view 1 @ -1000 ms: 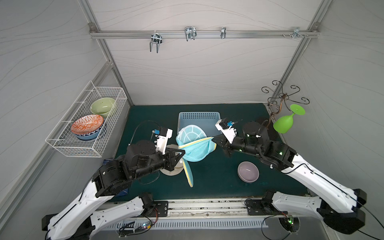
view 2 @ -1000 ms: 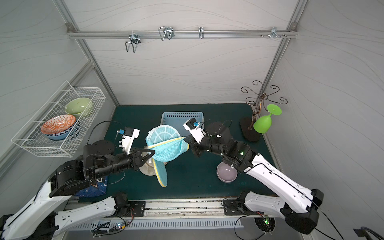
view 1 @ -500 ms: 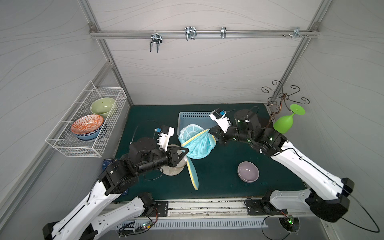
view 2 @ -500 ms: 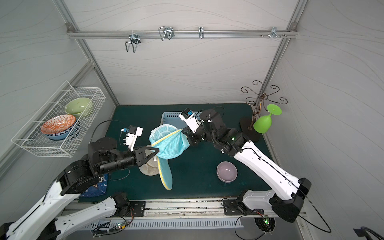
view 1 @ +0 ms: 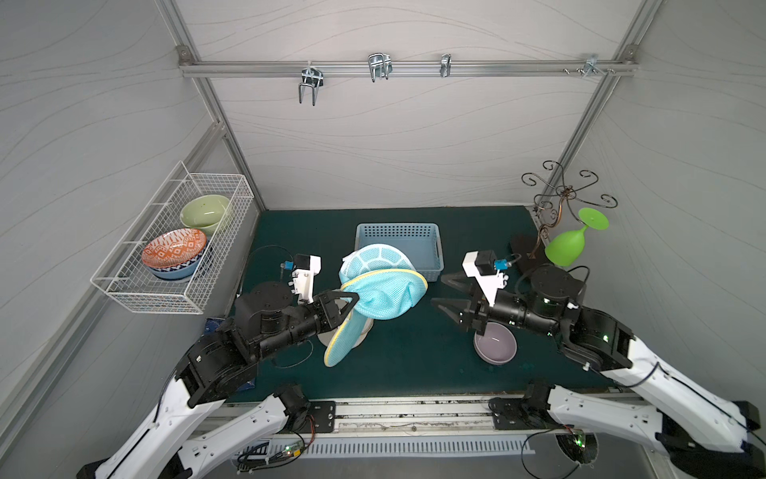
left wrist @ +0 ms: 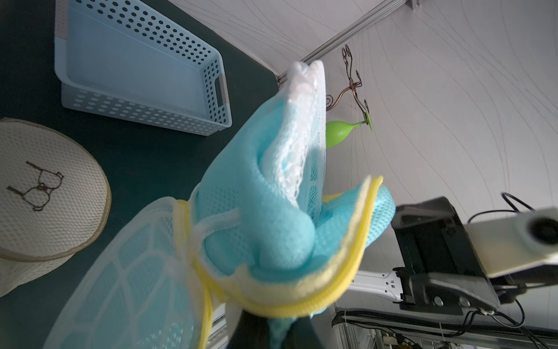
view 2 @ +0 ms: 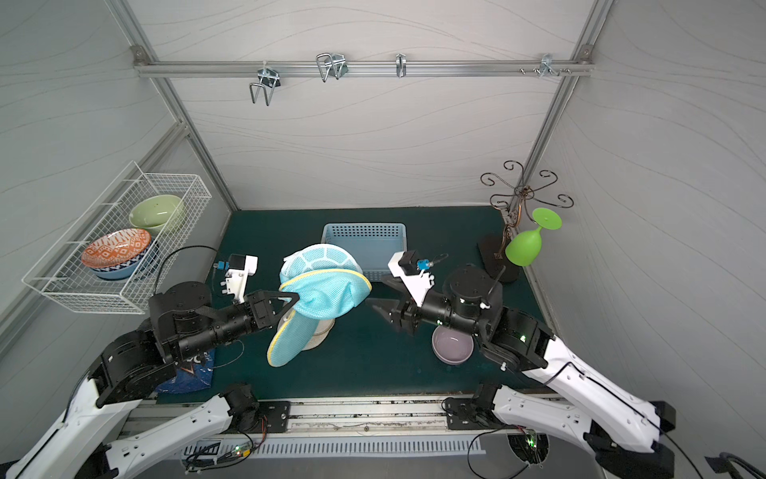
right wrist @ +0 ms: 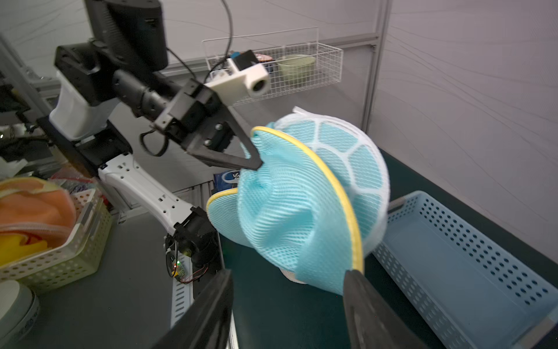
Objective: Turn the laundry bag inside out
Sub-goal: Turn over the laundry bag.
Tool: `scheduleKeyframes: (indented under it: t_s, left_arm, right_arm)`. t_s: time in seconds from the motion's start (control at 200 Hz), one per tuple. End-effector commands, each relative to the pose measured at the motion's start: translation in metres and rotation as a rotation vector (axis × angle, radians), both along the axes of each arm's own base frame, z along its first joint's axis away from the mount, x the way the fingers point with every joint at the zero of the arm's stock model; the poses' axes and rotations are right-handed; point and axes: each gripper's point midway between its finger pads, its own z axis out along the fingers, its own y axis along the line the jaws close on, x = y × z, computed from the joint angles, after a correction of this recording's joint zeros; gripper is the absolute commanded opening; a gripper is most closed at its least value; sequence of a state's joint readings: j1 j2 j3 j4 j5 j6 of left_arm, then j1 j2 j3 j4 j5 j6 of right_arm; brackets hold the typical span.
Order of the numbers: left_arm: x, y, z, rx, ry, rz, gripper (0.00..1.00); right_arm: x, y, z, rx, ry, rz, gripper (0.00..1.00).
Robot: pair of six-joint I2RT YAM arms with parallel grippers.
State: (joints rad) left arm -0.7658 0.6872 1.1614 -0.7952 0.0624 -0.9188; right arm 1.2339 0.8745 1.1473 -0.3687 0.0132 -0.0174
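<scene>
The left end effector is clamped on the blue mesh laundry bag, holding it aloft over the surface. The right end effector gapes empty just beside it. It should probably grasp the yellow rim (not loose mesh) and peel outward.

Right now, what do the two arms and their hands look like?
The left arm and right arm have white lower links and black upper joints. The left hand and right hand are black, with tapered triangular fingers. A white camera mount with a blue plug sits on each wrist, fed by thin black cables.
</scene>
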Motion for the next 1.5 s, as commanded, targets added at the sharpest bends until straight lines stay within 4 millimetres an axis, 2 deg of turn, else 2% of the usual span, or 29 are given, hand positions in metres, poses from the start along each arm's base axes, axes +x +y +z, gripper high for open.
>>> scheduleKeyframes:
  t_s: [0.0,0.05,0.09,0.165,0.3,0.4,0.67,0.775,0.935,1.05,1.131,1.156,1.186,1.221,1.251,1.376,1.436,1.496]
  left_arm:
    - [0.004,0.000,0.023,-0.050,-0.041,0.012,0.00]
    - [0.004,-0.001,0.022,-0.055,-0.035,0.008,0.00]
    - [0.004,-0.004,0.020,-0.051,-0.023,0.001,0.00]
    - [0.005,-0.005,0.018,-0.054,-0.012,-0.003,0.00]
    - [0.003,-0.007,0.016,-0.077,0.007,-0.016,0.00]
    - [0.002,-0.005,0.015,-0.086,0.022,-0.014,0.00]
    - [0.003,-0.010,0.008,-0.131,0.069,-0.032,0.00]
    - [0.003,-0.017,0.008,-0.165,0.087,-0.057,0.00]
    - [0.002,-0.027,0.009,-0.213,0.116,-0.099,0.00]
    - [0.002,-0.034,0.004,-0.245,0.155,-0.128,0.00]
    - [0.002,-0.037,0.001,-0.263,0.174,-0.138,0.00]
    - [0.002,-0.037,0.001,-0.268,0.177,-0.141,0.00]
    - [0.002,-0.038,0.001,-0.272,0.179,-0.145,0.00]
    - [0.002,-0.036,0.001,-0.272,0.180,-0.140,0.00]
    - [0.003,-0.035,0.001,-0.275,0.179,-0.134,0.00]
    - [0.011,-0.026,0.007,-0.284,0.160,-0.110,0.00]
    - [0.016,-0.017,0.006,-0.227,0.125,-0.071,0.33]
    - [0.022,-0.008,0.005,-0.165,0.062,-0.031,0.42]
  right_arm:
    - [-0.014,0.017,-0.018,-0.128,-0.235,-0.024,0.61]
    - [-0.031,0.025,-0.016,-0.126,-0.266,0.046,0.61]
    - [-0.034,0.035,-0.022,-0.169,-0.293,0.050,0.58]
    - [-0.026,0.050,-0.039,-0.262,-0.389,-0.001,0.50]
    - [-0.014,0.057,-0.051,-0.280,-0.463,-0.063,0.54]
    - [-0.002,0.065,-0.058,-0.327,-0.538,-0.114,0.53]
    - [0.012,0.079,-0.049,-0.308,-0.687,-0.232,0.52]
    - [0.019,0.084,-0.053,-0.326,-0.667,-0.221,0.50]
    - [0.033,0.092,-0.062,-0.381,-0.651,-0.247,0.35]
    - [0.050,0.092,-0.067,-0.441,-0.659,-0.311,0.38]
    - [0.055,0.091,-0.067,-0.435,-0.629,-0.326,0.41]
    - [0.059,0.090,-0.067,-0.441,-0.617,-0.344,0.38]
    - [0.064,0.088,-0.068,-0.451,-0.599,-0.358,0.29]
    - [0.064,0.086,-0.068,-0.453,-0.574,-0.354,0.11]
    - [0.064,0.085,-0.070,-0.459,-0.550,-0.343,0.00]
    - [0.059,0.078,-0.072,-0.454,-0.372,-0.309,0.00]
    - [0.061,0.074,-0.069,-0.402,-0.144,-0.293,0.00]
    - [0.065,0.070,-0.066,-0.354,0.053,-0.288,0.00]
